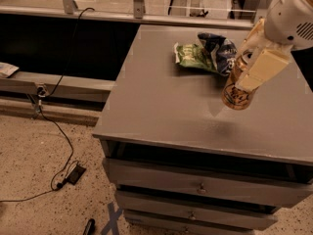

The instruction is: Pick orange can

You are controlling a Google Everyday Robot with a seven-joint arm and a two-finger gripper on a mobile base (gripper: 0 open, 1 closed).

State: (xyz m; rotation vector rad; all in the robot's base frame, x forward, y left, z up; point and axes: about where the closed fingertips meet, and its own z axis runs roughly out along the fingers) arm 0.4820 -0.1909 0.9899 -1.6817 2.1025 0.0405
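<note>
Gripper (242, 75) grips the orange can (234, 96), holding it just above the cabinet top (156, 97) beside two snack bags (208, 55). The can's long axis tilts, silver top up-right. Drawers (161, 180) are closed, contents hidden.

No txt can actually be read. Orange can (238, 85) has dark script lettering low on its side, but it's illegible. Can is clamped betw. the fingers of the gripper (247, 73), at right, above the cabinet top. Green snack bag (190, 57) & dark blue chip bag (218, 50) behind it: print too unclear to make out any words.
</note>
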